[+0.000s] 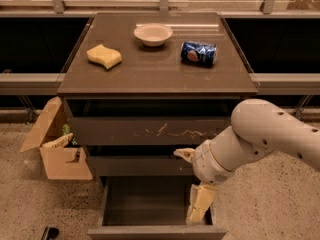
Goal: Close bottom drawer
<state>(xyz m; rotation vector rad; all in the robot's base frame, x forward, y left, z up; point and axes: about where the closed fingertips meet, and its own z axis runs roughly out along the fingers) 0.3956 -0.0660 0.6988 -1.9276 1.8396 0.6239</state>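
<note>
Bottom drawer (145, 232) is the lowest of the desk (150, 76), pulled well out toward the camera. Its flat front runs left to right along the frame's lower edge, so travel is straight back into the desk.

End effector (185, 186) hangs low at the desk's front, right of centre, spread wide. One finger (184, 154) sticks out left across the middle drawer front. The other finger (201, 204) points down inside the bottom drawer's box, just beside its right wall. So the drawer front lies below and on the camera side of the end effector, and you are on the wrong side of the panel to push. My guess is you lift out, come round to the outer face near its middle, then push toward the desk. Watch that lower finger, since it could get trapped if the drawer goes in first.

The drawer box looks empty where visible. On the desk top there is a bowl (153, 34) that looks empty, a yellow sponge (104, 56) at left and a blue can (198, 52) on its side at right. A cardboard box (62, 161) sits on the floor just left of the desk with its flap open. It holds a pale packet and something green.
</note>
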